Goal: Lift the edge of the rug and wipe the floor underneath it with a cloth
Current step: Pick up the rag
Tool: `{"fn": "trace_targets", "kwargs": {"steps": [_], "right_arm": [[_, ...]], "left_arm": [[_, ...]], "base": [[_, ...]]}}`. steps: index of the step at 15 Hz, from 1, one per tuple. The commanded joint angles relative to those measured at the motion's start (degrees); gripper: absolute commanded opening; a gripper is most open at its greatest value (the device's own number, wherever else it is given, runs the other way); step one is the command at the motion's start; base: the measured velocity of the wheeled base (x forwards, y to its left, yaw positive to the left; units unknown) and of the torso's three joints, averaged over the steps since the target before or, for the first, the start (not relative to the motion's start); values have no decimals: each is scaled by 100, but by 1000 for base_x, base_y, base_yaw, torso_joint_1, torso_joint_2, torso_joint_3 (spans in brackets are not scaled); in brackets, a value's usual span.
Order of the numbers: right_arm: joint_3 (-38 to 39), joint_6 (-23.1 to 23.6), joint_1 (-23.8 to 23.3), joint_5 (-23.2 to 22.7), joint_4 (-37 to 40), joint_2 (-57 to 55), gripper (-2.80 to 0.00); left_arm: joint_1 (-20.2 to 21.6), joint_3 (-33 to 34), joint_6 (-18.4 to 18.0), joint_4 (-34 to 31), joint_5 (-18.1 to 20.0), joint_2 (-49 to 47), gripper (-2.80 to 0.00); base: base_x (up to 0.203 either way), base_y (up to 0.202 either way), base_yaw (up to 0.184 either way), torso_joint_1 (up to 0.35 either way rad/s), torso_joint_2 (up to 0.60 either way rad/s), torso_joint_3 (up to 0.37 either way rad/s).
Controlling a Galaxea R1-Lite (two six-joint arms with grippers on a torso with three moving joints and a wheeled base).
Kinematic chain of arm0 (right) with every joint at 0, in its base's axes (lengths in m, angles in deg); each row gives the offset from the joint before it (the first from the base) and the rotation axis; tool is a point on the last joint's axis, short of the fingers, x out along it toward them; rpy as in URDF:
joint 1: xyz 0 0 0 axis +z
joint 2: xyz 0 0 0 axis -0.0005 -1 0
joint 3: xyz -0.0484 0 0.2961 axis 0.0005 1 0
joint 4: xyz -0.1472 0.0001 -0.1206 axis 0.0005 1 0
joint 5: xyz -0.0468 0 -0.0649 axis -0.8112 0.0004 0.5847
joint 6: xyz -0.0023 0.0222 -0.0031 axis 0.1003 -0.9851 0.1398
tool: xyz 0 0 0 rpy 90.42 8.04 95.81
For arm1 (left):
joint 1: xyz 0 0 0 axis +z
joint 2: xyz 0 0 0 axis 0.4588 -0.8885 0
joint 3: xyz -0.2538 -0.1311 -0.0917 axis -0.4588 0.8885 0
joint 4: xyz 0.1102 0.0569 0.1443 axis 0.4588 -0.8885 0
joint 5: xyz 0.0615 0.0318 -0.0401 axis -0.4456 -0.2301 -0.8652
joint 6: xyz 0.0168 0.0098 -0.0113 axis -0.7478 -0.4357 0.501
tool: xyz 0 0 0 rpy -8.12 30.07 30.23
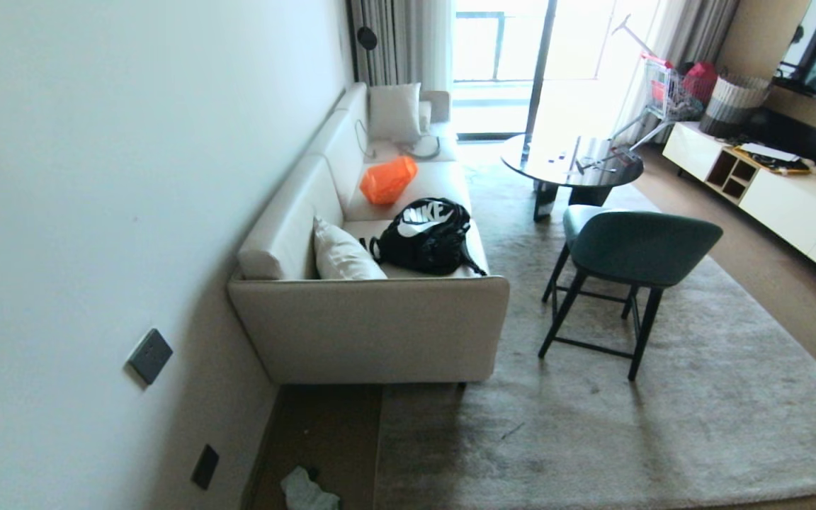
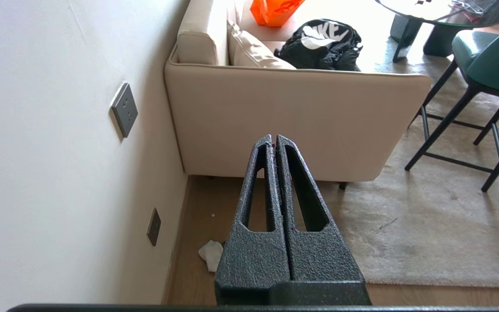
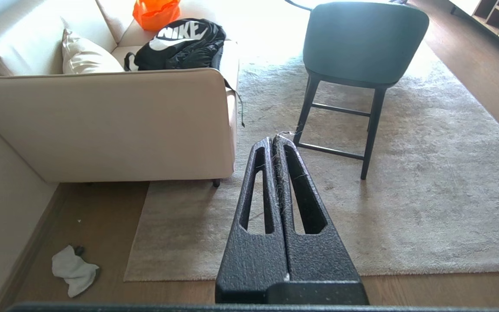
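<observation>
A large grey-beige rug [image 1: 592, 425] covers the room's middle. Its rug edge [image 1: 380, 446] runs straight out from under the sofa, and its square corner [image 3: 129, 274] lies flat on the floor [image 1: 326, 432], brown wood planks beside the wall. The cloth [image 1: 305, 490], pale and crumpled, lies on the floor near the skirting, left of the corner [image 3: 74, 269] [image 2: 211, 255]. My left gripper [image 2: 275, 138] hangs shut and empty above the floor strip. My right gripper [image 3: 274, 139] is shut too, over the rug, with lint on its fingers. Neither arm shows in the head view.
A cream sofa [image 1: 372, 326] stands against the white wall [image 1: 96, 212], partly on the rug, with a black backpack [image 1: 428, 237] and an orange bag [image 1: 388, 179]. A green chair [image 1: 627, 248] and a round table [image 1: 571, 163] stand on the rug. Wall sockets [image 1: 149, 354] sit low.
</observation>
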Motion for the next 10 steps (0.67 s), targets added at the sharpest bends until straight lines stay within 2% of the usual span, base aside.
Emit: {"fn": "trace_targets", "kwargs": {"steps": [1, 10], "right_arm": [[0, 1, 0, 0, -2, -7, -280], [0, 1, 0, 0, -2, -7, -280]], "left_arm": [[1, 1, 8, 7, 0, 0, -280], [1, 1, 2, -1, -3, 0, -280]], "base": [[0, 0, 0, 0, 0, 0], [0, 0, 0, 0, 0, 0]]}}
